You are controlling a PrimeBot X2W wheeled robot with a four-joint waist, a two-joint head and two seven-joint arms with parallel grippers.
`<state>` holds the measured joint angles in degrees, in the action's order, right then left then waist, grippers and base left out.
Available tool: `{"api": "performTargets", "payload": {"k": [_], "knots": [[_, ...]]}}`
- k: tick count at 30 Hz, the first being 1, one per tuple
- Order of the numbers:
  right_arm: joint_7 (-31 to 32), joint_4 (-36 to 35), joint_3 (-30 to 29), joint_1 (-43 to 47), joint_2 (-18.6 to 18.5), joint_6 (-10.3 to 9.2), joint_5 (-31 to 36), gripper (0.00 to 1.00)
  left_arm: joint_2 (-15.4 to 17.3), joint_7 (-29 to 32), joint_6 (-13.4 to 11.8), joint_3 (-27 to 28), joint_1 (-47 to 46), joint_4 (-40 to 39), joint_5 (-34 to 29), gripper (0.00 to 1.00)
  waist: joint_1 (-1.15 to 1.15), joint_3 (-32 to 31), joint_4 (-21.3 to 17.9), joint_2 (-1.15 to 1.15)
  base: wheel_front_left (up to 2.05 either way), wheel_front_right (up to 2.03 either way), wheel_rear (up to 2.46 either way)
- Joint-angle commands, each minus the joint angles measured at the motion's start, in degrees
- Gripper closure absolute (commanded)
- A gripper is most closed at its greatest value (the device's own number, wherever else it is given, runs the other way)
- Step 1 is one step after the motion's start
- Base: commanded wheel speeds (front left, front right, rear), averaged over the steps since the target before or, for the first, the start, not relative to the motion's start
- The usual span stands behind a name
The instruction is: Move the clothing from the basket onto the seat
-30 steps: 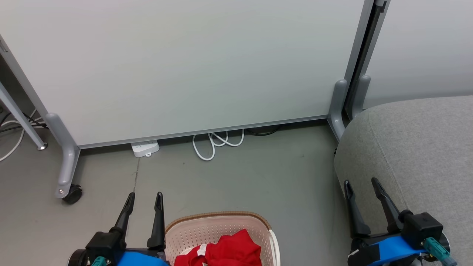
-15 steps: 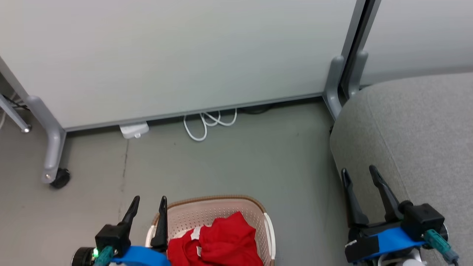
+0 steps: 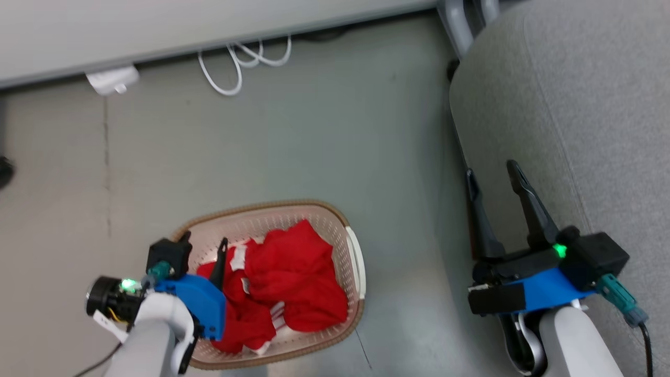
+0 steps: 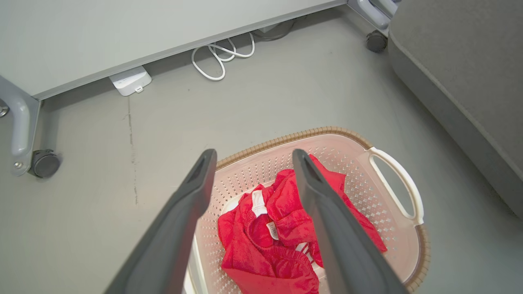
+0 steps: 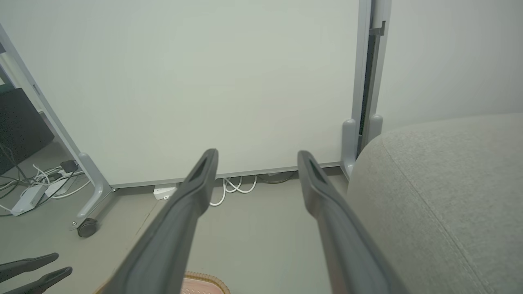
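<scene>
Grey floor (image 3: pixel 314 131) bears the basket (image 3: pixel 272 222), clothing (image 3: pixel 293 272) inside beneath spread left fingers (image 4: pixel 318 212); right fingers (image 3: pixel 529 209) also spread.

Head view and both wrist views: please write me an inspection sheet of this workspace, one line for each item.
Surface: grey floor with a thin crack line.
Job's things: red clothing heaped in the laundry basket; grey seat to its right, no clothing on the part seen.
Clutter: nothing seen.
Pincers: left pincer open over the basket, holding nothing; right pincer open, empty, at the seat's edge.
Cables: white cable looped on the floor near a white power strip, apart from the basket.
Surroundings: pale partition panel on a foot with a castor.
</scene>
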<state>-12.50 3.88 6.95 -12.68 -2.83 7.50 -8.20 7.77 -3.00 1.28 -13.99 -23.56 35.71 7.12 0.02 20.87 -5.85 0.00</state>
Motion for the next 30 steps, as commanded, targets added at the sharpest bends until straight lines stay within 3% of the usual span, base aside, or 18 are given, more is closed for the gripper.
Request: {"api": "performTargets", "payload": {"k": [1, 14, 30], "knots": [[-0.5, 0.0, 0.7, -1.5, -0.1, -0.02, -0.4, 0.00, 0.9, 0.4, 0.3, -0.2, -2.2, 1.0, -0.6, 0.00, -0.02, 6.6, -3.1, 0.00, 0.00, 0.00, 0.00], [-2.5, 2.2, 4.7, -8.2, -0.1, -0.03, -3.2, 0.00, 4.9, 6.2, 3.0, -3.1, -16.2, 16.7, -2.7, 0.00, -0.02, 19.2, -7.3, 0.00, 0.00, 0.00, 0.00], [-2.8, -0.6, 7.5, -13.0, -0.1, -0.03, -6.3, 0.00, 9.3, 8.9, 1.4, -5.3, -23.9, 25.4, -4.8, 0.00, -0.02, 29.1, -9.5, 0.00, 0.00, 0.00, 0.00]]}}
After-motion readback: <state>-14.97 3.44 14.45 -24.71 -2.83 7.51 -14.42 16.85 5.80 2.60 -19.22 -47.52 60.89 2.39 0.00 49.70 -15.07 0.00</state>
